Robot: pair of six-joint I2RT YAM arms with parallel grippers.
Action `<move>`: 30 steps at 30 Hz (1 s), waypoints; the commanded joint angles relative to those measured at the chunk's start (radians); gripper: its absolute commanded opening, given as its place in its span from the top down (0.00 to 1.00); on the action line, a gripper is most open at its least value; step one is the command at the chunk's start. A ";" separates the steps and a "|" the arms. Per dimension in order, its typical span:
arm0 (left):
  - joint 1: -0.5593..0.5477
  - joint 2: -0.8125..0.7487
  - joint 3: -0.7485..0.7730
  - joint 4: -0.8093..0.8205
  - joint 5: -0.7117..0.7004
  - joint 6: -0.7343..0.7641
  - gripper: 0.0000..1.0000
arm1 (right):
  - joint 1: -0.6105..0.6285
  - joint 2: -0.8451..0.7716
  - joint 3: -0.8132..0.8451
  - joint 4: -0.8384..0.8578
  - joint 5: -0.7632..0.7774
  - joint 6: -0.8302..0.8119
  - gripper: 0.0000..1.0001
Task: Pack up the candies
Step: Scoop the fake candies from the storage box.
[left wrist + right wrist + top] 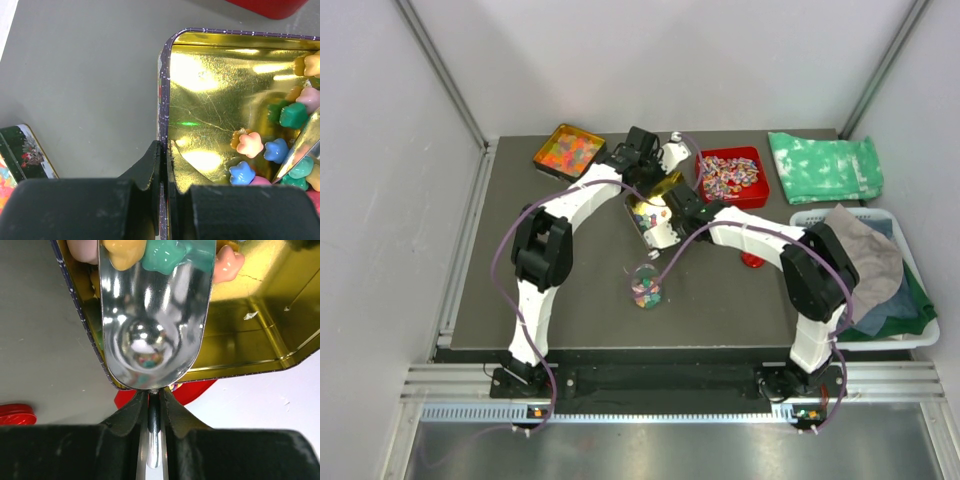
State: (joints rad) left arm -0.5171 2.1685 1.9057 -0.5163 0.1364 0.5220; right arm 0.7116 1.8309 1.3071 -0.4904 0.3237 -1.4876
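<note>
The candies [250, 144] are small flower-shaped sweets in pink, blue, green and yellow, heaped at one end of a gold-lined tin [215, 100]. My left gripper [164, 160] is shut on the tin's side wall, one finger inside and one outside. My right gripper [155, 405] is shut on the handle of a shiny metal scoop [155, 315]. The scoop's bowl is inside the tin, with yellow, green and pink candies [162, 255] at its front lip. In the top view both grippers meet at the tin [648, 215]. A small glass jar [646, 287] holding candies stands in front of it.
A red tray [732, 177] of striped wrapped sweets sits right of the tin. A dark tray [567, 150] of orange gummy sweets is at back left. A red lid [752, 261] lies near the right arm. A green cloth [825, 165] and a white basket [910, 340] of cloths occupy the right side.
</note>
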 commanded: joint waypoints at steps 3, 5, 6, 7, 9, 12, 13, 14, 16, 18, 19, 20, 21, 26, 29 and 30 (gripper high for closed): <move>-0.011 -0.092 0.059 0.093 0.009 -0.050 1.00 | 0.012 0.036 0.046 -0.023 -0.032 0.099 1.00; -0.012 -0.081 0.072 0.090 -0.006 -0.051 1.00 | 0.006 0.053 0.089 -0.077 -0.037 0.130 1.00; -0.014 -0.078 0.078 0.087 -0.015 -0.054 1.00 | 0.005 0.068 0.104 -0.097 -0.037 0.160 1.00; -0.014 -0.066 0.085 0.073 -0.017 -0.057 1.00 | 0.003 0.074 0.131 -0.121 -0.041 0.174 1.00; -0.014 -0.061 0.098 0.070 -0.021 -0.063 1.00 | 0.002 0.080 0.145 -0.155 -0.057 0.210 1.00; -0.014 -0.055 0.098 0.068 -0.029 -0.068 1.00 | 0.006 0.082 0.139 -0.146 -0.071 0.233 1.00; -0.014 -0.053 0.101 0.070 -0.032 -0.070 1.00 | 0.005 0.090 0.142 -0.145 -0.068 0.239 1.00; -0.014 -0.050 0.105 0.065 -0.037 -0.073 1.00 | 0.006 0.094 0.149 -0.152 -0.069 0.253 1.00; -0.014 -0.038 0.125 0.058 -0.043 -0.080 1.00 | 0.006 0.116 0.173 -0.165 -0.068 0.270 1.00; -0.014 -0.026 0.141 0.041 -0.052 -0.088 1.00 | 0.008 0.133 0.208 -0.187 -0.071 0.303 1.00; -0.014 -0.022 0.154 0.036 -0.060 -0.097 1.00 | 0.008 0.149 0.222 -0.200 -0.074 0.320 1.00; -0.014 -0.018 0.162 0.023 -0.067 -0.099 1.00 | 0.009 0.157 0.239 -0.215 -0.081 0.354 1.00; -0.014 -0.012 0.168 0.016 -0.072 -0.100 1.00 | 0.008 0.163 0.265 -0.235 -0.089 0.372 1.00; -0.014 -0.007 0.167 0.010 -0.089 -0.108 1.00 | 0.009 0.183 0.297 -0.266 -0.121 0.473 1.00; -0.014 -0.006 0.165 0.002 -0.092 -0.114 1.00 | 0.014 0.191 0.308 -0.272 -0.120 0.527 1.00; -0.014 -0.003 0.164 0.002 -0.095 -0.114 1.00 | 0.014 0.189 0.305 -0.270 -0.124 0.536 1.00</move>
State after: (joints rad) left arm -0.5190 2.1910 2.0010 -0.5865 0.0269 0.4728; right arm 0.7105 1.9926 1.5738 -0.7155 0.2520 -1.0588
